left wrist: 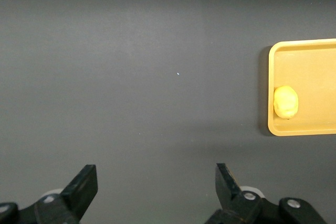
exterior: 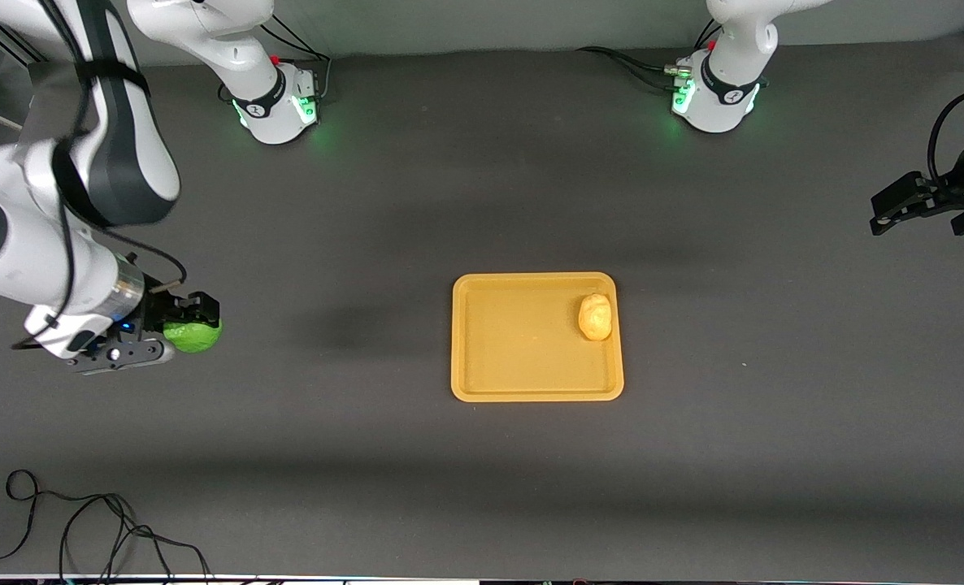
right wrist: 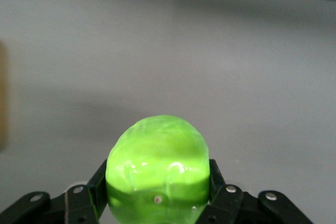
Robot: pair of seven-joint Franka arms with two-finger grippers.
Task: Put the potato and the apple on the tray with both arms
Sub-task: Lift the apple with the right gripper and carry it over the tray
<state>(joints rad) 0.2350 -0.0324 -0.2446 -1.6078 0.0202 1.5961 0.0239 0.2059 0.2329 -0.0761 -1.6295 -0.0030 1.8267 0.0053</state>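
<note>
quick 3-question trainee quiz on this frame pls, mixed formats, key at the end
1. True or false: the potato lies on the tray.
2. Which gripper holds the apple? A) left gripper B) right gripper C) neither
3. Fill in: the left gripper, at the left arm's end of the table, is ____ (open/shut).

Key:
1. True; it sits by the tray's rim toward the left arm's end.
2. B; its fingers clamp the apple at the right arm's end of the table.
3. Open, holding nothing.
</note>
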